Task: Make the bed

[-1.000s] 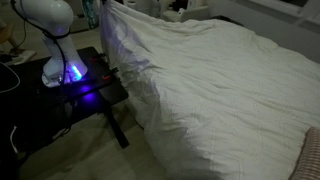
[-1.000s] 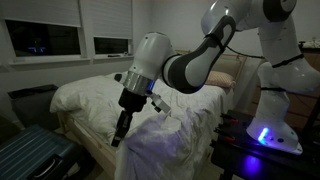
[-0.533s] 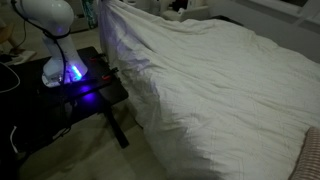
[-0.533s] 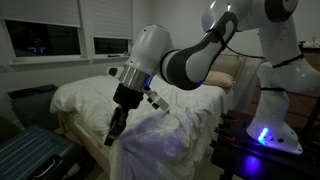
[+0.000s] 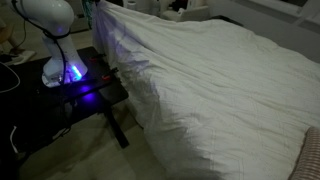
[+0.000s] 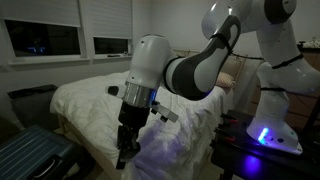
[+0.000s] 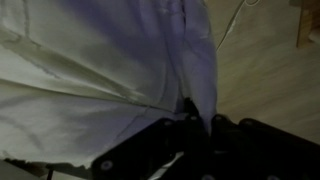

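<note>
Exterior view: duvet edge at 11 o'clock is seen lower and flatter than a second ago. Bed fills the frame from centre to 3 o'clock. Counted: one bed, one duvet, one black table at 9 o'clock.

Exterior view: gripper has been lowered toward 6 o'clock and the duvet is dragged down the bed's near side. The cover is being spread; task judged partway. Counted: one arm, one gripper, two windows.

Wrist view: jaws are closed, with a duvet fold pinched at 6 o'clock.

Readable text: none in any view.
Labels, brands, numbers, signs: none legible; pictures dim and blurred.
</note>
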Available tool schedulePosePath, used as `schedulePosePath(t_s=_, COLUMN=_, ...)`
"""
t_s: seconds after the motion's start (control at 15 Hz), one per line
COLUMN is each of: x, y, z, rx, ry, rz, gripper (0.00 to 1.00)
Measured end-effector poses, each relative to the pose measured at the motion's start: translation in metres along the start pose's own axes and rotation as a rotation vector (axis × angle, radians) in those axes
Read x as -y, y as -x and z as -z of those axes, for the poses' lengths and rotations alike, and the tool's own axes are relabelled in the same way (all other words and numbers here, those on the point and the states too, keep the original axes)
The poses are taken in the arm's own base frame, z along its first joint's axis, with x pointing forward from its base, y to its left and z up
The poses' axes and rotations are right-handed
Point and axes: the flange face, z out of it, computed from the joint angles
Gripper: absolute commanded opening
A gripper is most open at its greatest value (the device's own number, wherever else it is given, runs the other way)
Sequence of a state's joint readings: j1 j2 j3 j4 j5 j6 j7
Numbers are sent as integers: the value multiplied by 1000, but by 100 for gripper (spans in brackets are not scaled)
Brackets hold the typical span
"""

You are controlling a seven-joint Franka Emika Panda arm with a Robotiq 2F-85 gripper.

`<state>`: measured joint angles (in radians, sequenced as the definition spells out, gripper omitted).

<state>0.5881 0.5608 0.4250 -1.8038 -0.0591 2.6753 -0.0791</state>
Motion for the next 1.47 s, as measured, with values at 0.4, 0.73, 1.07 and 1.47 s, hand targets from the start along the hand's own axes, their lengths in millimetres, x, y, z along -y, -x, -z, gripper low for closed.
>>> schedulePosePath(t_s=0.4, x=12, y=23, z=-45, rx=139, ry=-71, rz=88, gripper=1)
schedulePosePath(t_s=0.73, x=22, y=34, z=-56, rx=259, ry=-143, rz=195, gripper=1)
schedulePosePath(t_s=1.07, x=21, y=29, z=-51, rx=295, ry=-156, rz=238, gripper=1)
schedulePosePath(t_s=1.47, x=23, y=26, z=-54, rx=281, ry=-128, rz=273, gripper=31)
